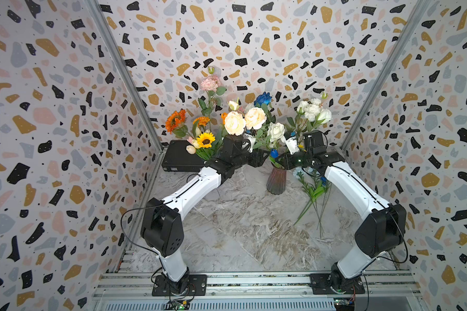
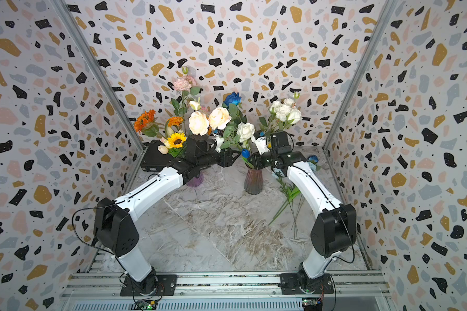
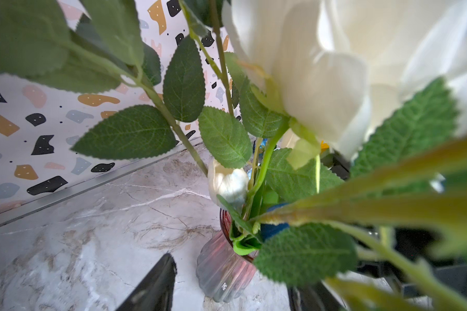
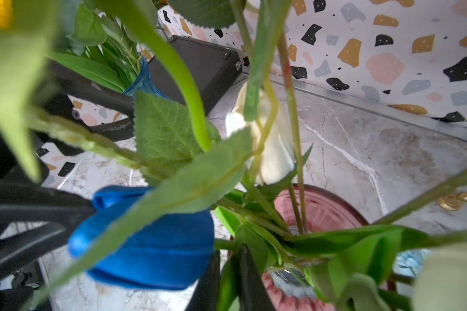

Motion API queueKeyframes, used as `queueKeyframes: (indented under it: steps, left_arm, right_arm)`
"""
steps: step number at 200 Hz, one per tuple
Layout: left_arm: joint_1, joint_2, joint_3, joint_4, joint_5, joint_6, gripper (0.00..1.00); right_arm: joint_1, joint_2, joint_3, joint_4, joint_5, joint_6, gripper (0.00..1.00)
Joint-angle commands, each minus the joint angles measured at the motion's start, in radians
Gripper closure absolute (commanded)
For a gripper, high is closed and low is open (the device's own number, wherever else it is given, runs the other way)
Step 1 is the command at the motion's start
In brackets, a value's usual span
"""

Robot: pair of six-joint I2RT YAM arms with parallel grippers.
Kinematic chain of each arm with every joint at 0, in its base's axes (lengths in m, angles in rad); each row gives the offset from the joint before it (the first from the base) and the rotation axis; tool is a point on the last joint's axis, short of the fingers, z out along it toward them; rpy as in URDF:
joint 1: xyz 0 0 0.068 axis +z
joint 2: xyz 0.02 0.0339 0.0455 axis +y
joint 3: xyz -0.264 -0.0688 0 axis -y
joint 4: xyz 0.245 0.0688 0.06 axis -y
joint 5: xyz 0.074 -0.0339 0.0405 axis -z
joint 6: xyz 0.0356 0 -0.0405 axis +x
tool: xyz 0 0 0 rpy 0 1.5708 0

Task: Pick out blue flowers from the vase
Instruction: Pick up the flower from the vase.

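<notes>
The right gripper (image 4: 229, 251) is seen pinched narrow on a green stem (image 4: 227, 280) at bottom centre, blue flower head (image 4: 146, 242) lying sideways just left.

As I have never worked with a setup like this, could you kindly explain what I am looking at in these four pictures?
Two white-and-black robot arms each end in a two-fingered gripper. Two pictures come from a camera pair overhead, showing the whole scene; the other two come from cameras on the wrists, hence the close, blurry leaves. On the marble table stand a pink ribbed vase of artificial flowers, a second vase by the left arm, and a black box at the back. Some blue flowers lie beside the right arm; a blue rose and a blue tulip are in the pink vase. The left gripper is open, a finger showing beside that vase. The right gripper looks closed on a green stem or leaf beside the tulip; whose, I cannot tell.
</notes>
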Motion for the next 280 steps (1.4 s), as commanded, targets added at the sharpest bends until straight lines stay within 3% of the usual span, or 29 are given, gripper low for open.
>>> queueKeyframes:
  steps: [1,54,97,214,280]
  left_arm:
    - [0.003,0.003,0.028,0.034,0.007,-0.005,0.36]
    - [0.003,0.002,0.022,0.044,0.008,-0.014,0.36]
    - [0.003,-0.009,0.014,0.044,0.004,-0.014,0.36]
    - [-0.021,-0.012,-0.068,0.11,0.012,-0.06,0.34]
    - [-0.036,0.065,-0.015,0.141,0.02,-0.088,0.33]
  right_arm:
    - [0.001,-0.041,0.022,0.0,0.006,-0.002,0.91]
    - [0.0,-0.121,0.022,-0.061,0.044,-0.037,0.87]
    - [0.001,-0.141,0.027,-0.065,0.03,-0.031,1.0]
    - [0.001,-0.242,0.111,-0.042,0.025,0.02,1.0]
    - [0.001,-0.302,0.171,-0.029,0.025,0.074,1.0]
